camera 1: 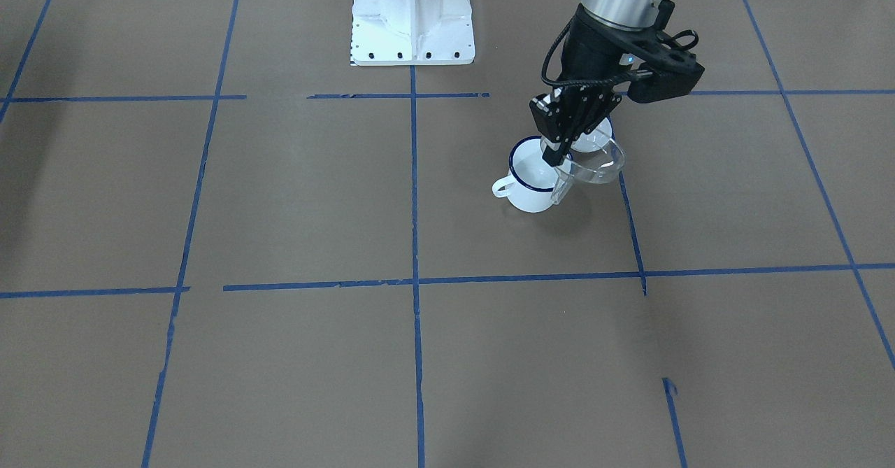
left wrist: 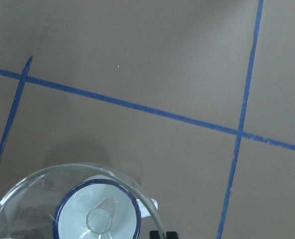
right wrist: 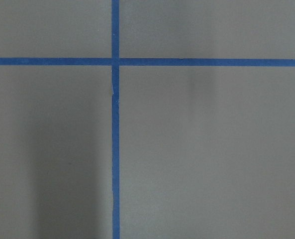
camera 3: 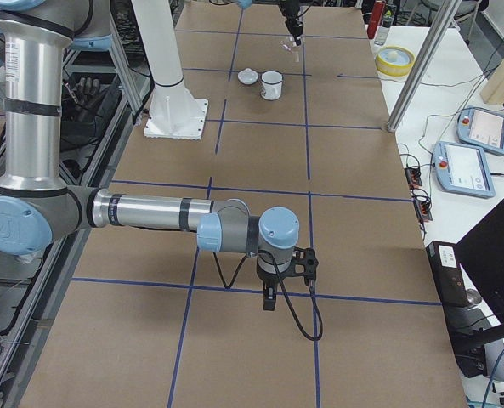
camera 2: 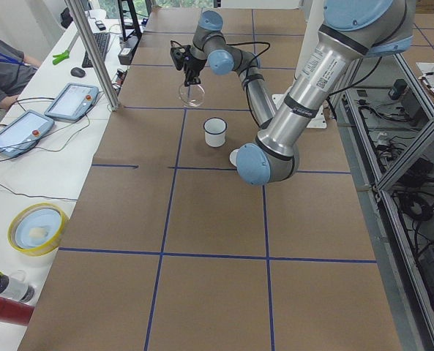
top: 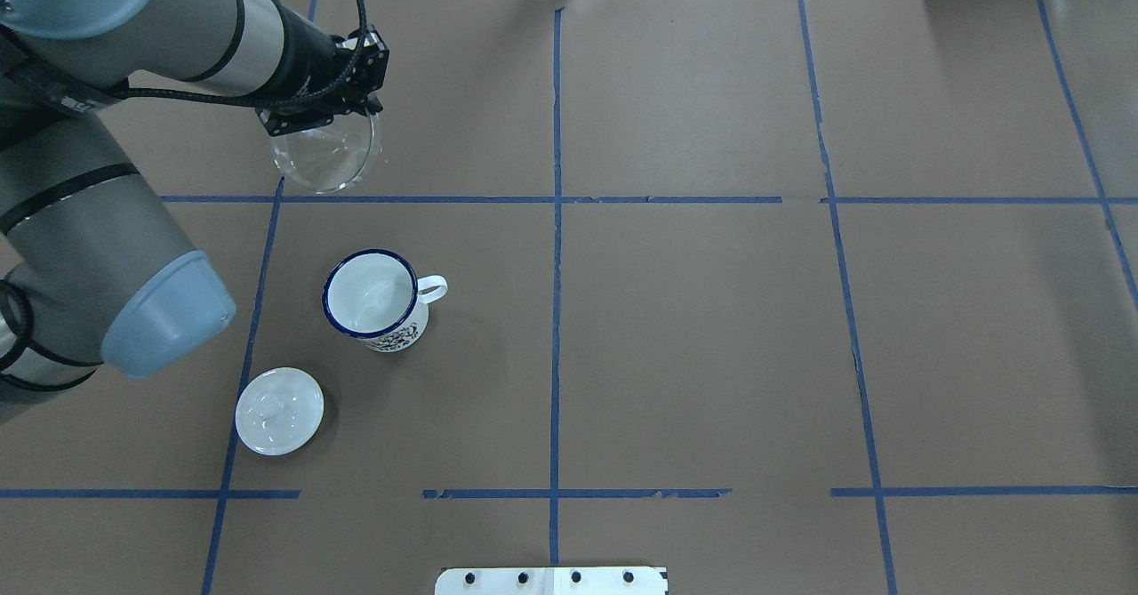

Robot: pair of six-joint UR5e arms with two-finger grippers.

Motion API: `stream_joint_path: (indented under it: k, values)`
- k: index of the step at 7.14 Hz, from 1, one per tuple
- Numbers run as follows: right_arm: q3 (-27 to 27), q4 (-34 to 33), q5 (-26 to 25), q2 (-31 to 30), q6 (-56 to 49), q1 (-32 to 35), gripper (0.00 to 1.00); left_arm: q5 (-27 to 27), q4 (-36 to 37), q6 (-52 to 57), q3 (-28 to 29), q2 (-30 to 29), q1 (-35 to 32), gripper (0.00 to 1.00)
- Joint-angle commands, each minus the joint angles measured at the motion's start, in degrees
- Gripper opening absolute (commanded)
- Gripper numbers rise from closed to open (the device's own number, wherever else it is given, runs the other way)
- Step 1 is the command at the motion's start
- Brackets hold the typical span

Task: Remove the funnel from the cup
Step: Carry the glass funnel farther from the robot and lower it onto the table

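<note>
Brown paper table, left gripper clamping funnel — hanging above and to the side of cup

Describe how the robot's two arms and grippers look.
Both arms are silver-grey tubes with light-blue joint caps. The left arm carries a black cable along its forearm to a black two-finger left gripper, plus a white printed label in the left side view. The right arm ends in a black right gripper with a looping black cable.
</note>
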Motion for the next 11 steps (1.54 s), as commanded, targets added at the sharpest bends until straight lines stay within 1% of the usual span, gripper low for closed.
stream_joint_path:
  k: [1, 2, 3, 4, 5, 7, 8, 9, 10, 11]
  values:
    - [0.03, 0.0, 0.0, 0.0, 0.0, 0.0, 1.0, 13.04, -17.6, -17.27, 10.62, 0.18, -0.18, 0.0]
    - [0.03, 0.0, 0.0, 0.0, 0.0, 0.0, 1.0, 17.88, -24.11, -21.6, 16.16, 0.96, -0.1, 0.0]
    - [0.03, 0.0, 0.0, 0.0, 0.0, 0.0, 1.0, 24.19, -34.71, -25.21, 25.52, 0.88, 0.08, 0.0]
    - [0.03, 0.0, 0.0, 0.0, 0.0, 0.0, 1.0, 30.43, -47.78, -27.08, 35.53, 0.62, 0.34, 0.0]
    - [0.03, 0.0, 0.0, 0.0, 0.0, 0.0, 1.0, 32.24, -52.35, -27.27, 41.64, 0.01, 0.61, 0.0]
    - [0.03, 0.0, 0.0, 0.0, 0.0, 0.0, 1.0, 32.26, -52.92, -27.53, 47.47, -1.83, 2.01, 0.0]
    - [0.03, 0.0, 0.0, 0.0, 0.0, 0.0, 1.0, 32.08, -53.09, -27.45, 48.11, -2.19, 2.71, 0.0]
    - [0.03, 0.0, 0.0, 0.0, 0.0, 0.0, 1.0, 31.82, -53.1, -27.1, 48.29, -2.19, 3.07, 0.04]
    - [0.03, 0.0, 0.0, 0.0, 0.0, 0.0, 1.0, 31.82, -53.1, -26.83, 48.29, -2.19, 3.42, 0.2]
    - [0.03, 0.0, 0.0, 0.0, 0.0, 0.0, 1.0, 31.9, -53.01, -26.74, 48.29, -2.11, 3.68, 0.44]
